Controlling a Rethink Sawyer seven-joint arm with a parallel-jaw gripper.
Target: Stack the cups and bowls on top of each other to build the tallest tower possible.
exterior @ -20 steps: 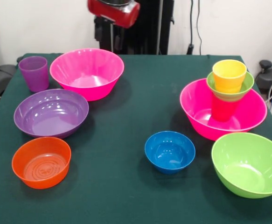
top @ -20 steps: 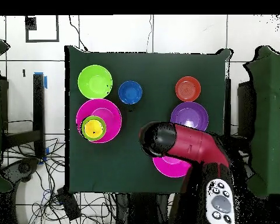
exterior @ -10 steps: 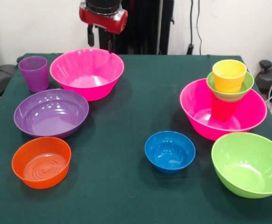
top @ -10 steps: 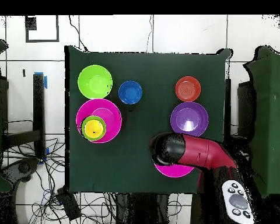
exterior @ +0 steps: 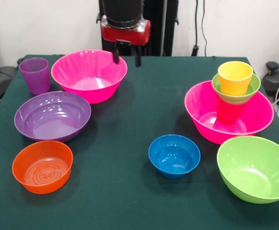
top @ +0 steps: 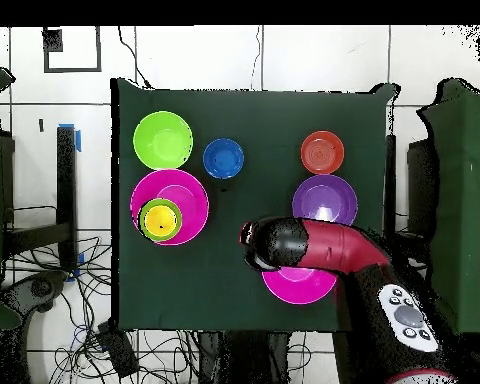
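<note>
So the tower's only partly up. Biggest first: one hot pink bowl over at about 3 o'clock on the table is the base, with the red cup standing in it, the small green bowl sitting on that, and the yellow cup nested on top. Four pieces in, six to go. The other pink bowl is loose up at 11 o'clock, the lime green bowl down at 5, the purple bowl at 9, the orange bowl at 7 to 8, the blue bowl at roughly 6, and the purple cup way out at 10. The gripper hangs empty just beside the loose pink bowl's rim, fingers spread apart, though I honestly can't tell from here if one finger is over the rim or just behind it.
</note>
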